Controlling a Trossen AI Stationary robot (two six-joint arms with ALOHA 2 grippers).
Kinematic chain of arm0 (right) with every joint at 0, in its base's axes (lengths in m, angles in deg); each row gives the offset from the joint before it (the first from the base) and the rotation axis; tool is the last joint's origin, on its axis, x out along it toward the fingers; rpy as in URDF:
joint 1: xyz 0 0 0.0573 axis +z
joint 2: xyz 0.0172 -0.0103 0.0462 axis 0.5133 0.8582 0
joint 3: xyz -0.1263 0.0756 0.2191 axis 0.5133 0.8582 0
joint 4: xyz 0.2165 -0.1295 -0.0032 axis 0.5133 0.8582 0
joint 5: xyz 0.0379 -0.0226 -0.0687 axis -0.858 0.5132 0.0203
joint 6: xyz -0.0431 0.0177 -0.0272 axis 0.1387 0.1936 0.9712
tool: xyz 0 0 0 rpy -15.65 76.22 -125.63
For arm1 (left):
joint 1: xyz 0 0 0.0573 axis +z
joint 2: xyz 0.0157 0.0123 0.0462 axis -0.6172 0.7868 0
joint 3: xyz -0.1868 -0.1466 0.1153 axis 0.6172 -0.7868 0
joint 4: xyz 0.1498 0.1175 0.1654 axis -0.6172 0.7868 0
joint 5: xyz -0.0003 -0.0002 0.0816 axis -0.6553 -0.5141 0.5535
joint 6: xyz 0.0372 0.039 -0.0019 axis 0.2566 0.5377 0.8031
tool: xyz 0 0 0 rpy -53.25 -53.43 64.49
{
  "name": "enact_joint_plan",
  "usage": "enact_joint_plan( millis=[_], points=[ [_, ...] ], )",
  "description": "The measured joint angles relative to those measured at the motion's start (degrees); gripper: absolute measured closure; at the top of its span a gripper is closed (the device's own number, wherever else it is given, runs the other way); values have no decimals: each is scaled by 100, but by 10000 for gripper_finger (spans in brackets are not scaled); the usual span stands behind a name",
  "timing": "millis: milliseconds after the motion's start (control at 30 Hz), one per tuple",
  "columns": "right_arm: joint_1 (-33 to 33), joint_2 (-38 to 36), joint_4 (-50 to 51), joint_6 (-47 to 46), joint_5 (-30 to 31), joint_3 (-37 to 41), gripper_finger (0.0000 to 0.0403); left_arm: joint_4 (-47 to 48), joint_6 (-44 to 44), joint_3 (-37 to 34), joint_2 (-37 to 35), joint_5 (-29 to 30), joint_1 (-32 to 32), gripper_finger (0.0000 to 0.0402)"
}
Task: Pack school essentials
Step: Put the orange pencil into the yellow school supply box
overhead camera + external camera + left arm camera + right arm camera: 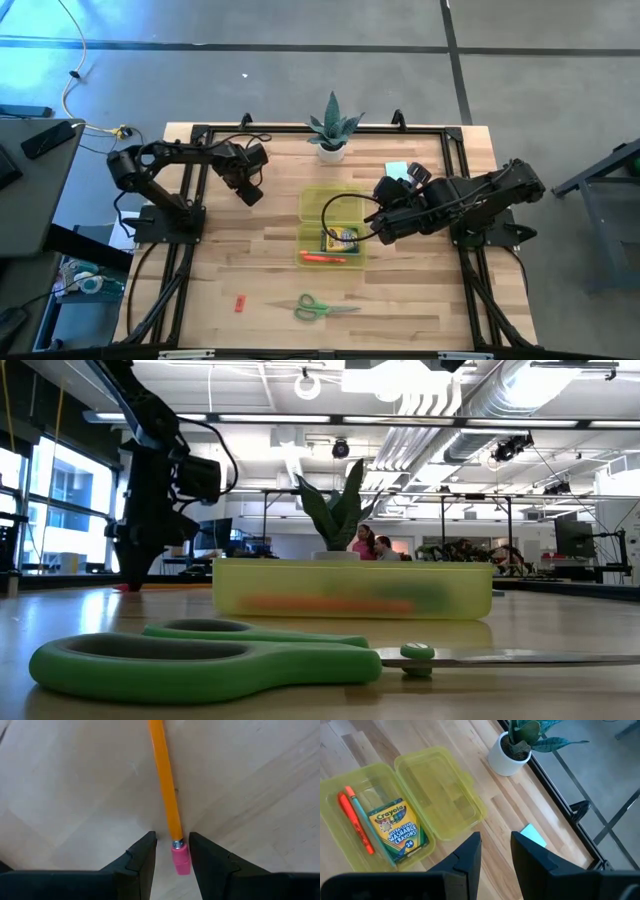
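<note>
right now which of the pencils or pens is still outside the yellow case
The orange pencil with the pink eraser end, lying on bare wood between the left gripper fingers. The other two, an orange-red pen and a teal one, lie inside the case beside the crayon box.

The high view looks straight down; the low view faces level across the table (560, 630). Both show the scissors (322, 308).

Left gripper (172, 854) straddled orange pencil (165, 785) at its pink eraser end; fingers (141, 862) apart, over wooden tabletop (75, 795).
</note>
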Motion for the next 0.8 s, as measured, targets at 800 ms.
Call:
enact_joint_plan(
  millis=[800],
  points=[
    [2, 9, -116, -411, -195, -2, 306, -44, 151, -33, -146, -115, -258, 384]
  ],
)
